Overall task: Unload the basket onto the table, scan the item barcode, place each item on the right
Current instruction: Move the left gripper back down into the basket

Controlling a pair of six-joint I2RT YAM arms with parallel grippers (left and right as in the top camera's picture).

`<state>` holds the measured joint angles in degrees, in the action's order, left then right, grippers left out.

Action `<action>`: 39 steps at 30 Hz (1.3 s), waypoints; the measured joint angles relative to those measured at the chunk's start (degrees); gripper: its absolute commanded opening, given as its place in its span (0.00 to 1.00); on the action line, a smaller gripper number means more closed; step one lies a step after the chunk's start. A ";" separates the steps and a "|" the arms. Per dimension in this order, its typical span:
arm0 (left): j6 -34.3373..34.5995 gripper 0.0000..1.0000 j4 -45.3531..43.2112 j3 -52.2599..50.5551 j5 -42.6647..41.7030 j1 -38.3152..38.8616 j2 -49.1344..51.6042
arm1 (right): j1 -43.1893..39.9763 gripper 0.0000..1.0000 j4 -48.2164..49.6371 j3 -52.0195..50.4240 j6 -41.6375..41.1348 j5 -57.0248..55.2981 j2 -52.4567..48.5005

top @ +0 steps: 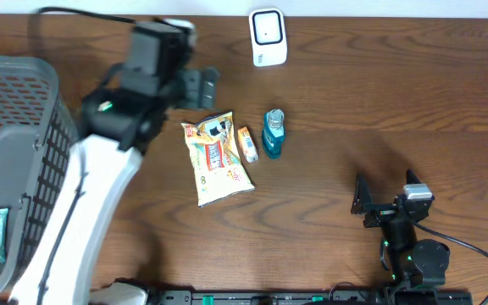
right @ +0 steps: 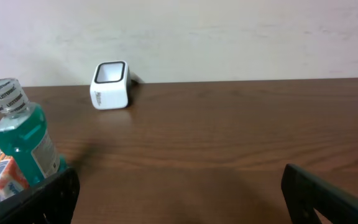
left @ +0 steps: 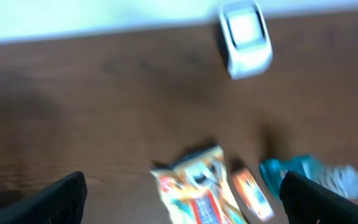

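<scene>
Hovering left gripper [left: 182, 177] released | right gripper [right: 180, 173] released | basket [top: 15, 93] visible overhead only

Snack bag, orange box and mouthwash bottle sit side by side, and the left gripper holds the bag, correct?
No: the left gripper is open and empty; the snack bag lies free beside the orange box and mouthwash bottle. The left wrist view shows it.

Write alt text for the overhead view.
A snack bag, a small orange box and a teal bottle sit side by side on a wooden table, a white scanner beyond them. The left gripper hangs open near the bag; the right gripper rests open at lower right, a grey basket far left.
</scene>
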<state>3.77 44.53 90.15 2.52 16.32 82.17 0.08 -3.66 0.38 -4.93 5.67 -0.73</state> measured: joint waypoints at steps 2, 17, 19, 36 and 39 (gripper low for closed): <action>1.66 0.98 -1.31 0.00 1.75 -2.27 -2.58 | 0.00 0.99 0.00 0.00 0.02 0.02 0.00; 33.79 0.98 0.98 0.00 13.40 -28.52 -10.93 | 0.00 0.99 0.00 0.00 0.00 0.00 0.00; 39.54 0.98 3.69 0.00 14.80 -32.04 -10.91 | 0.00 0.99 0.00 0.00 0.00 0.00 0.00; 53.02 0.98 18.29 -0.02 17.11 -54.82 -4.98 | 0.00 0.99 0.00 0.00 0.02 0.00 0.00; 53.13 0.98 19.71 -0.02 17.11 -56.65 -2.69 | 0.00 0.99 0.00 0.00 0.02 0.00 0.00</action>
<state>56.90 64.25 90.13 19.64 -40.34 79.48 0.08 -3.66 0.38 -4.91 5.67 -0.73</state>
